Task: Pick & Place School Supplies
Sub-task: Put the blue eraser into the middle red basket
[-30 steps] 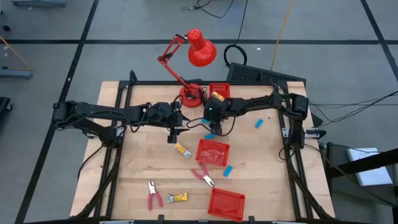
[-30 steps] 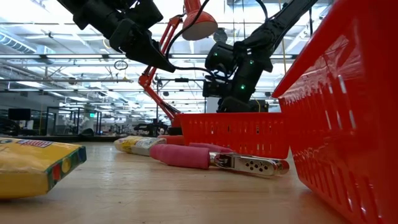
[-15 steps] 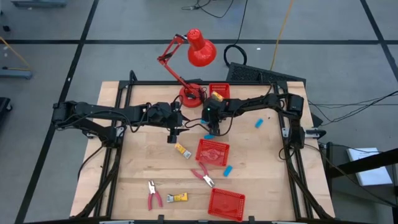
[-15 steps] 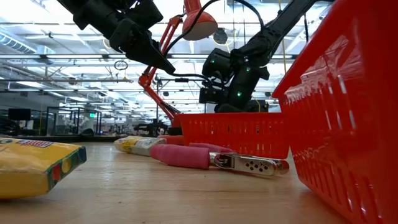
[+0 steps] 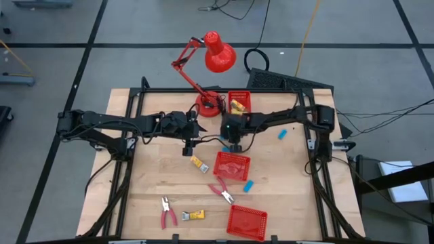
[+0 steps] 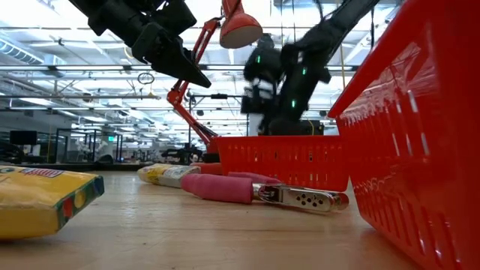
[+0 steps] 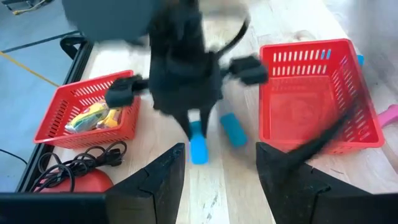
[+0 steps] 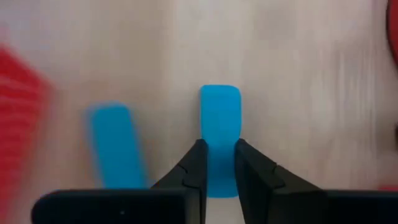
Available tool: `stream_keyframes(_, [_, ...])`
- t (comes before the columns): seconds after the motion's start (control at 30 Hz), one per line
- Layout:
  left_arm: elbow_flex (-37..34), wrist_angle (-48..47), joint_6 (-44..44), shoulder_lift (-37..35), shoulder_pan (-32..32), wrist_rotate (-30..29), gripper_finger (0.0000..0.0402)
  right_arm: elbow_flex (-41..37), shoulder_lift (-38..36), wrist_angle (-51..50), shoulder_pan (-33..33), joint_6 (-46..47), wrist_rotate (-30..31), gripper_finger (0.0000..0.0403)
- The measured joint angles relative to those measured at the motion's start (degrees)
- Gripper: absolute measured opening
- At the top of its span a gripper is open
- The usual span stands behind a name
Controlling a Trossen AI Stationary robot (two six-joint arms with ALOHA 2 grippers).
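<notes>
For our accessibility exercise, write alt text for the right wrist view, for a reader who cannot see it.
The right pincer has its two dark fingers closed on one end of a light-blue eraser block held over the wooden table. A second blue block lies apart beside it, with a blurred red basket edge beyond.

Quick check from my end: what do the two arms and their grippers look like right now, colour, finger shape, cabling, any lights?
Both arms are dark, nearly black, jointed links. The left gripper has two tapering dark fingers. The right gripper has slim black wedge-shaped fingers; green indicator lights glow on its wrist housing, and black cable loops along the arm.
</notes>
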Motion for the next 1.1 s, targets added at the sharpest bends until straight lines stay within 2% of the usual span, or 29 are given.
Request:
stream_keyframes(0.2, [0.0,0.0,0.0,0.0,0.0,0.0,0.0198,0.2,-6.3,-1.4,3.5,0.4,6.1,0.0042])
stream_keyframes(0.27, [0.0,0.0,0.0,0.0,0.0,0.0,0.0198,0.2,-8.2,-2.2,4.6,1.4,6.5,0.0042])
stream_keyframes(0.53, [0.0,0.0,-0.2,0.0,0.0,0.0,0.0198,0.2,-13.4,-12.0,12.7,8.8,10.6,0.0042])
stream_keyframes(0.67, [0.0,0.2,-0.2,0.0,0.0,0.0,0.0198,0.2,-13.6,-15.7,17.9,13.6,10.6,0.0042])
stream_keyframes(0.77, [0.0,0.2,-0.1,0.0,0.0,0.0,0.0198,0.2,-13.1,-14.3,20.9,16.6,8.1,0.0042])
stream_keyframes(0.9, [0.0,0.4,-0.2,0.0,0.0,0.0,0.0198,0.0,-10.5,-13.9,22.8,18.4,7.5,0.0042])
stream_keyframes(1.1, [0.0,0.9,-0.3,0.0,0.0,0.0,0.0198,0.0,-6.6,-14.1,22.4,19.5,7.9,0.0042])
